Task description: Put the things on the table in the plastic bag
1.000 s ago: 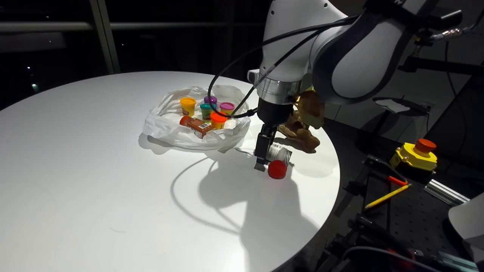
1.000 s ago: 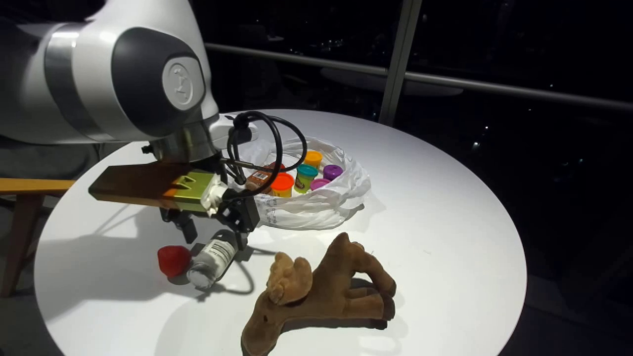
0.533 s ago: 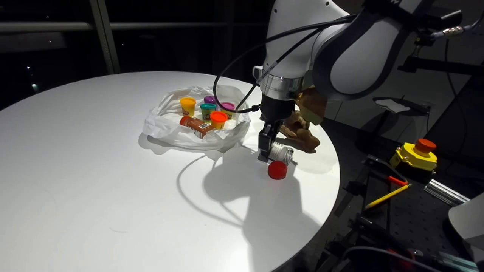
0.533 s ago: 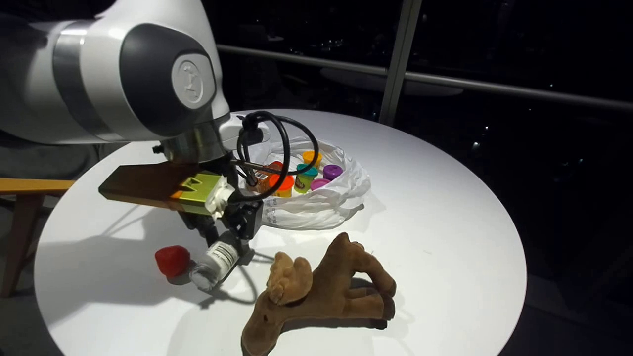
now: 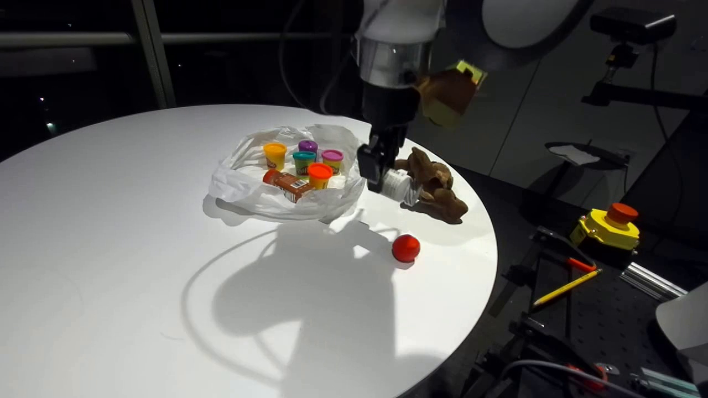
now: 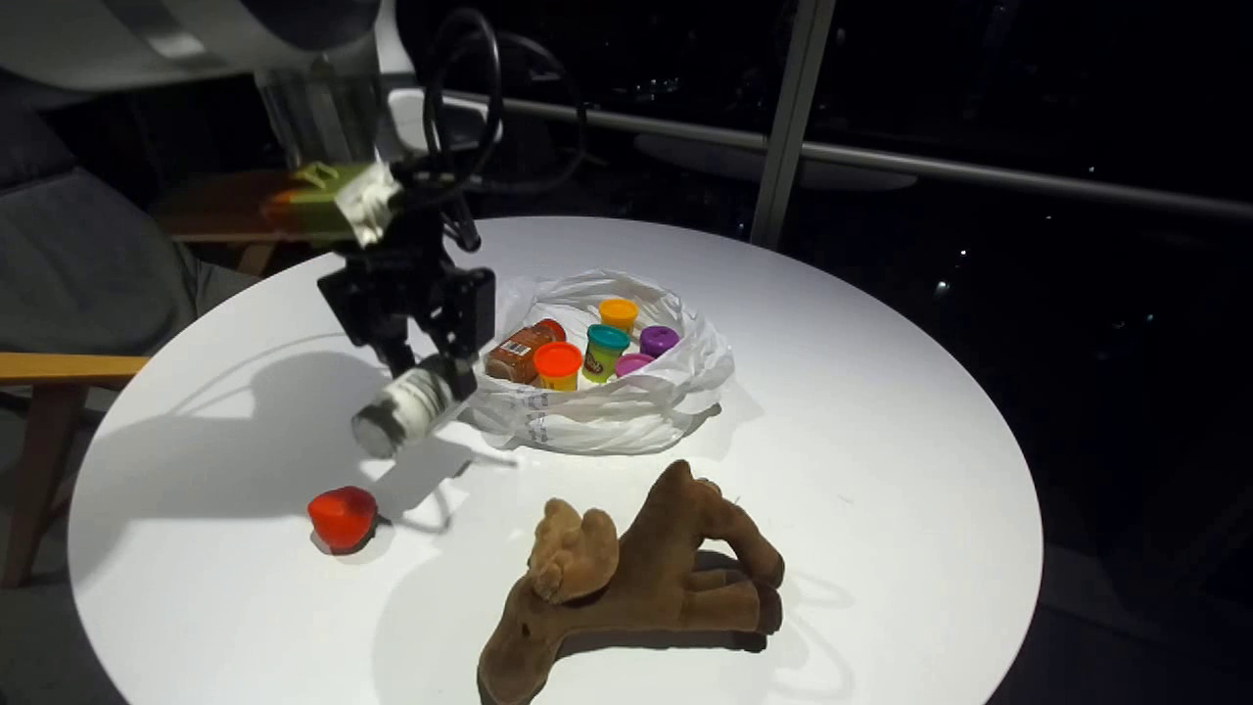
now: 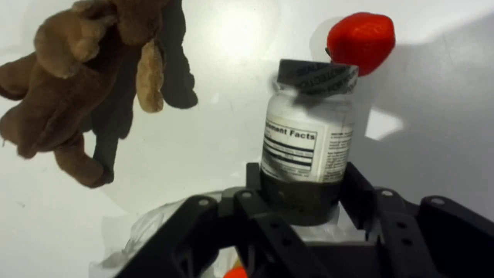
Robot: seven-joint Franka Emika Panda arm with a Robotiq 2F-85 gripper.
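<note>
My gripper [image 7: 302, 178] is shut on a small white and grey supplement bottle [image 7: 308, 146], with a finger on each side of its dark end. The bottle hangs tilted above the table in both exterior views, its other end pointing away from the jaws. The open white plastic bag [image 6: 612, 423] lies on the table beside the gripper, holding several coloured tubs and a brown bottle [image 5: 289, 185] with a red cap. On the table outside the bag are a red strawberry-like object [image 6: 343, 517] and a brown plush moose [image 6: 666, 578].
The round white table [image 5: 166, 265] has its edge close to the plush moose. Black cables [image 6: 582, 117] loop from the arm, blurred. Beyond the table edge stands a yellow box with a red button [image 5: 608, 226].
The jaws have closed on the supplement bottle, and gripper and bottle have risen off the table. The red object, plush and bag stay where they were.
</note>
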